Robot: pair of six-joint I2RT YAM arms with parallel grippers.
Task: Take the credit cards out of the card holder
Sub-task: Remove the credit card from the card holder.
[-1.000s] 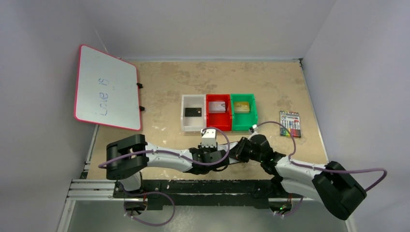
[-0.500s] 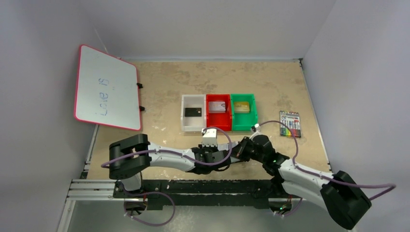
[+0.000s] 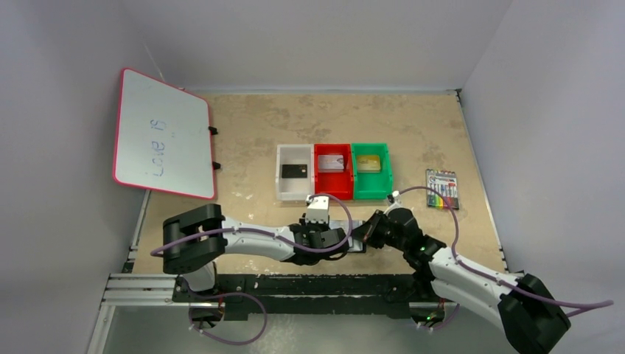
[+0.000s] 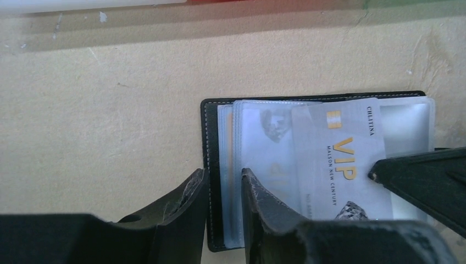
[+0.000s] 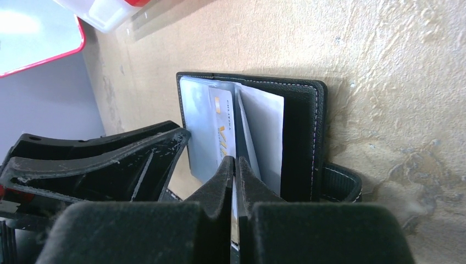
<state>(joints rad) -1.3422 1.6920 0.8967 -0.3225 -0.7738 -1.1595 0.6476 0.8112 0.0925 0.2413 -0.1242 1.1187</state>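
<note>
The card holder (image 4: pixel 211 165) lies open on the table, black with clear sleeves. My left gripper (image 4: pixel 222 171) is slightly open at its left edge, one finger on either side of the black border and the sleeves. A silver card marked VIP (image 4: pixel 338 157) sticks partway out of a sleeve. My right gripper (image 5: pixel 235 159) is shut on this card's edge (image 5: pixel 222 124), next to the holder's black cover (image 5: pixel 302 137) and its strap tab (image 5: pixel 343 184). In the top view the two grippers (image 3: pixel 329 242) (image 3: pixel 366 234) meet near the table's front edge.
Behind the grippers stand a white bin (image 3: pixel 282 184) holding a black card (image 3: pixel 294 170), a red bin (image 3: pixel 321 186) holding a silver card (image 3: pixel 332 162), and a green bin (image 3: pixel 386 184) holding a gold card (image 3: pixel 369 163). A marker pack (image 3: pixel 442 189) lies right, a whiteboard (image 3: pixel 158 136) left.
The right gripper has shut on the VIP card, and the right arm's elbow has swung out to the right and down. The left arm has barely moved.
</note>
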